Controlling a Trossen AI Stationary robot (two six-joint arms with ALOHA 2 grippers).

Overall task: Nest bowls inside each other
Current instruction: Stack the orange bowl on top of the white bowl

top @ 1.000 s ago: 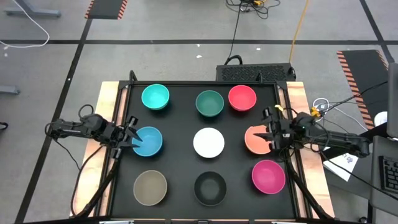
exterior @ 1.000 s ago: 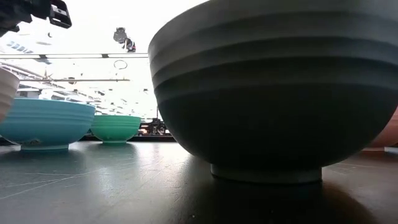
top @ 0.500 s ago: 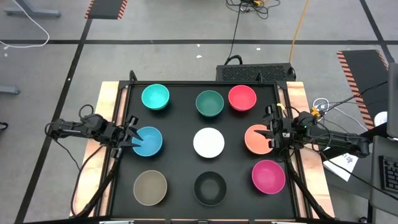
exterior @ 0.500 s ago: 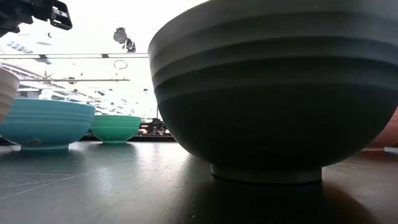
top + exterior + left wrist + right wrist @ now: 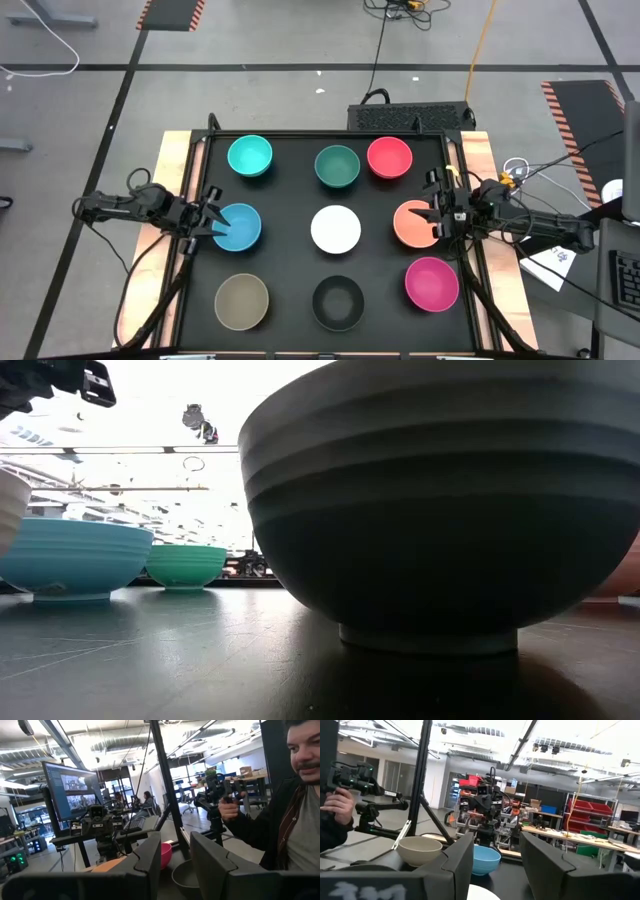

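Nine bowls stand upright on their bases in three rows on the black table top. In the high view they are turquoise (image 5: pixel 250 156), dark green (image 5: pixel 337 166), red-pink (image 5: pixel 389 157), blue (image 5: pixel 242 228), white (image 5: pixel 336 229), orange (image 5: pixel 406 222), tan (image 5: pixel 242 301), black (image 5: pixel 338 302) and magenta (image 5: pixel 431 283). My left gripper (image 5: pixel 212 218) is open over the blue bowl's left rim. The low view shows this gripper (image 5: pixel 88 380) well above the blue bowl (image 5: pixel 70 558). My right gripper (image 5: pixel 436 217) is open over the orange bowl's right rim. Both wrist views show spread fingers, left (image 5: pixel 175 847) and right (image 5: pixel 496 845).
Wooden strips (image 5: pixel 172 190) border the black top on the left and right. A black box (image 5: pixel 410 117) sits past the far edge. A person (image 5: pixel 280 820) holding a controller stands at the near side of the table. Narrow strips of bare black top separate the bowls.
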